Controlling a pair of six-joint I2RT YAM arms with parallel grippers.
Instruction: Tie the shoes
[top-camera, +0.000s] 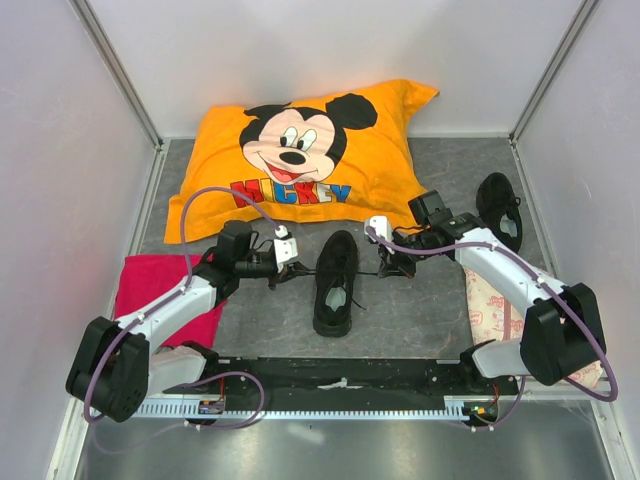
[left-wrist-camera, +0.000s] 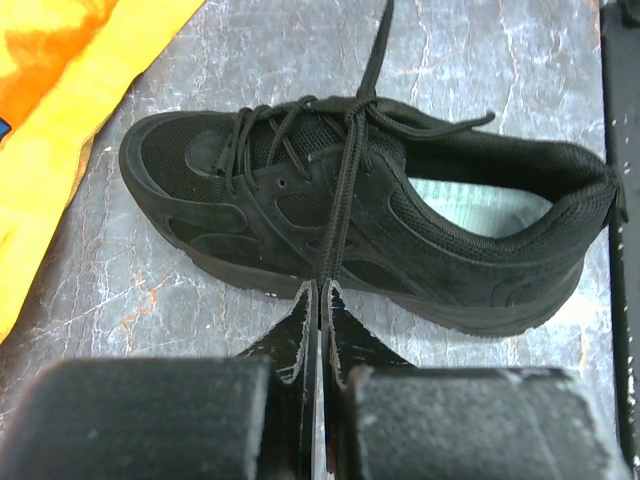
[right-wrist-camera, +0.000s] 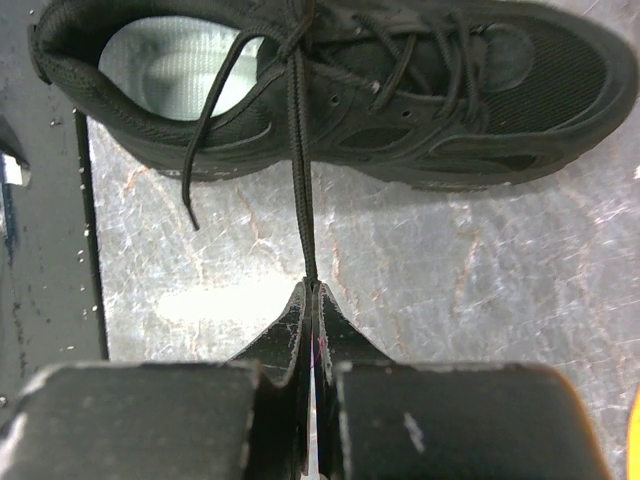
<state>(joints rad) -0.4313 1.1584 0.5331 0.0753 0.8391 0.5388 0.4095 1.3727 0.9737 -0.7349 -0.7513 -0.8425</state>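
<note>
A black sneaker (top-camera: 336, 283) lies in the middle of the grey table, toe toward the pillow, pale insole showing. It also shows in the left wrist view (left-wrist-camera: 370, 210) and in the right wrist view (right-wrist-camera: 340, 90). My left gripper (top-camera: 290, 268) sits just left of it, shut on a doubled strand of lace (left-wrist-camera: 340, 210) pulled taut from the eyelets. My right gripper (top-camera: 388, 262) sits just right of it, shut on another lace strand (right-wrist-camera: 298, 170), also taut. A second black sneaker (top-camera: 499, 208) lies at the far right, behind the right arm.
An orange Mickey pillow (top-camera: 300, 155) lies at the back. A red cloth (top-camera: 165, 290) lies under the left arm and a patterned pale cloth (top-camera: 490, 310) under the right arm. A black strip (top-camera: 340, 375) runs along the near edge. White walls enclose the table.
</note>
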